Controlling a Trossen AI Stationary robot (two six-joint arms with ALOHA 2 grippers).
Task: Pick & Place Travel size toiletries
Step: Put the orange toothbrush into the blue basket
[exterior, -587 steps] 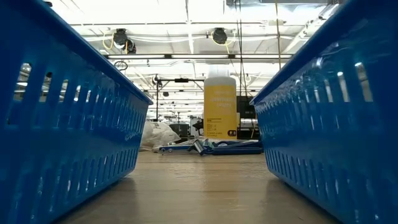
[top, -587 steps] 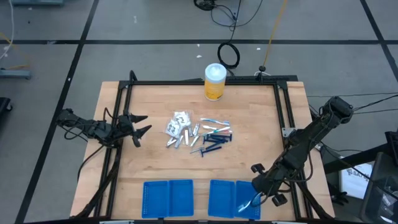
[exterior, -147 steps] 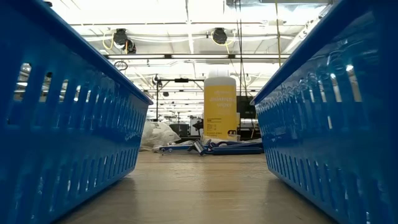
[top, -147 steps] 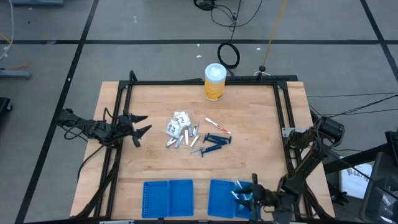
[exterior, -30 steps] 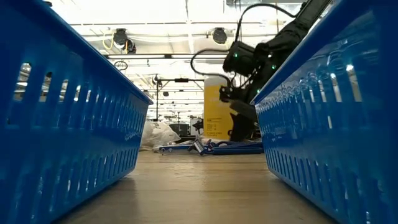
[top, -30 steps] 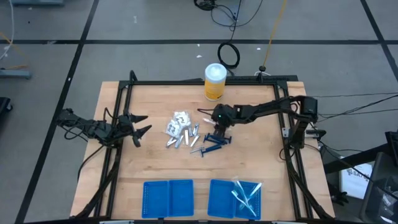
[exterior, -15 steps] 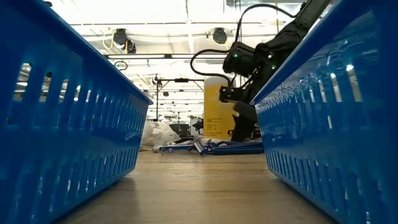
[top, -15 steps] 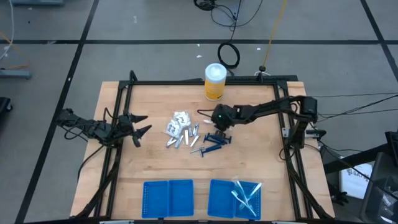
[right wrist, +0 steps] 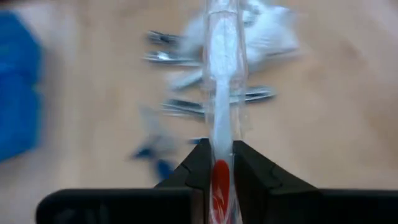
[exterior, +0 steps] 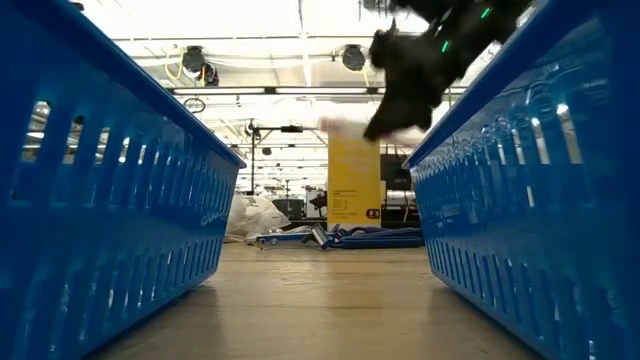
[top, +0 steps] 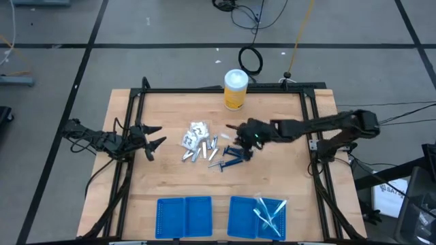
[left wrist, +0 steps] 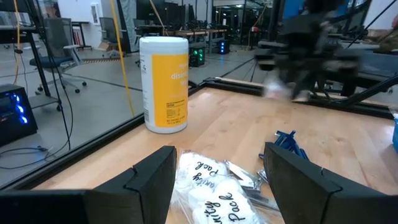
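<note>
Wooden table: right gripper, a second ago hovering open over pile, now clamped on clear-wrapped brush, lifting clear; tray drop next. Left gripper idle, open.

floor: grey, dark lines | cables | ceiling lights

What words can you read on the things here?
"Pack": in curly writing on the packets, seen twice in the left wrist view.
Canister: pale print on its yellow label, only "disin" readable, in the left wrist view.
No other readable text shows, bar "nity" before one "Pack".
</note>
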